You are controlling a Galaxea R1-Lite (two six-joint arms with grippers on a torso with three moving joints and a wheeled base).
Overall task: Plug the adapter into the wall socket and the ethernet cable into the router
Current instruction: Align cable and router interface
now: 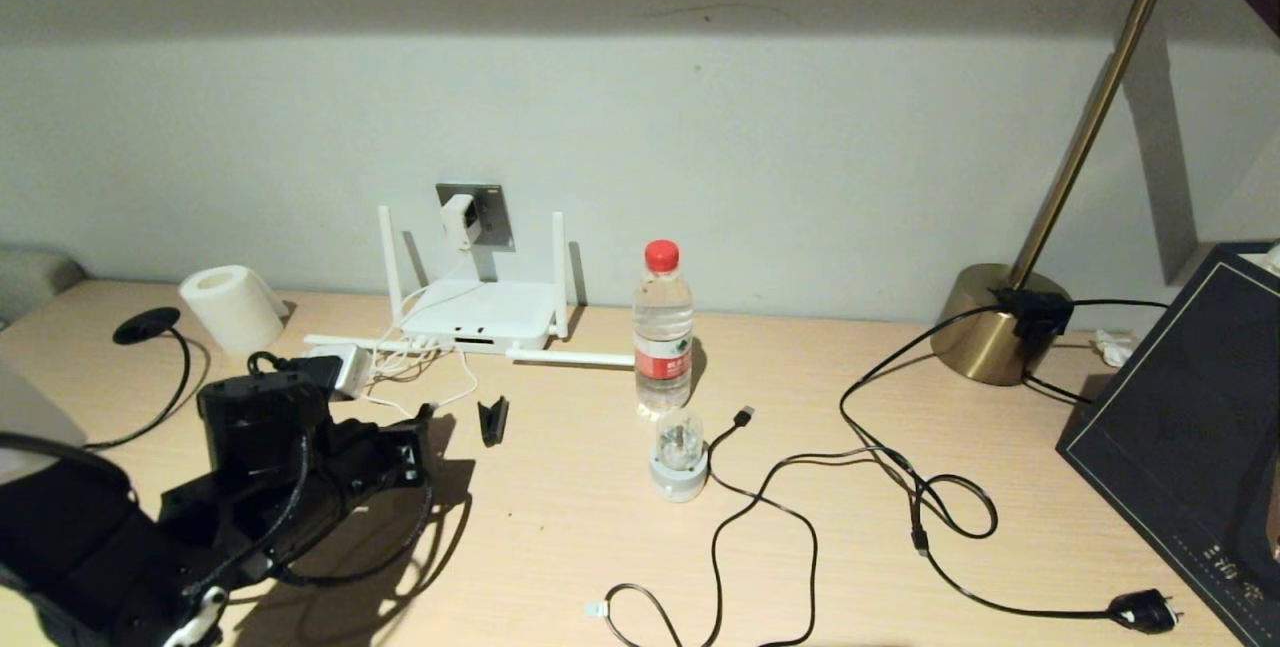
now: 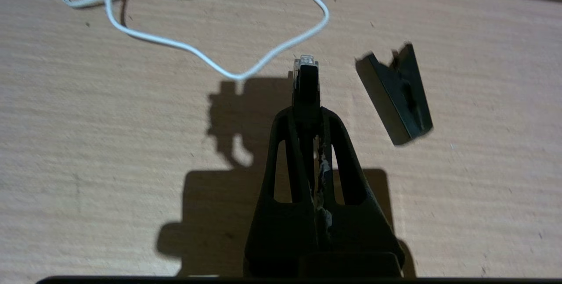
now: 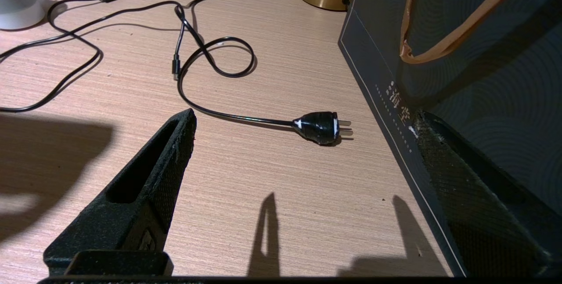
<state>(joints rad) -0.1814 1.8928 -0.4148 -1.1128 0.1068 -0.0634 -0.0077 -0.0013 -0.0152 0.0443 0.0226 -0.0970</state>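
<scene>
The left gripper (image 2: 306, 77), above the desk (image 1: 560, 527) in front of the router (image 1: 480, 312), pinches the ethernet cable's clear plug (image 2: 306, 61), the adapter (image 1: 458, 220) sits in the wall socket (image 1: 487, 212), and the right gripper (image 3: 307, 143) gapes wide, empty.

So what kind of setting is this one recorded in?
Probably a hotel room or home desk: a light wooden desktop against a plain wall, with a brass desk lamp, a white four-antenna router and a grey wall socket.
</scene>
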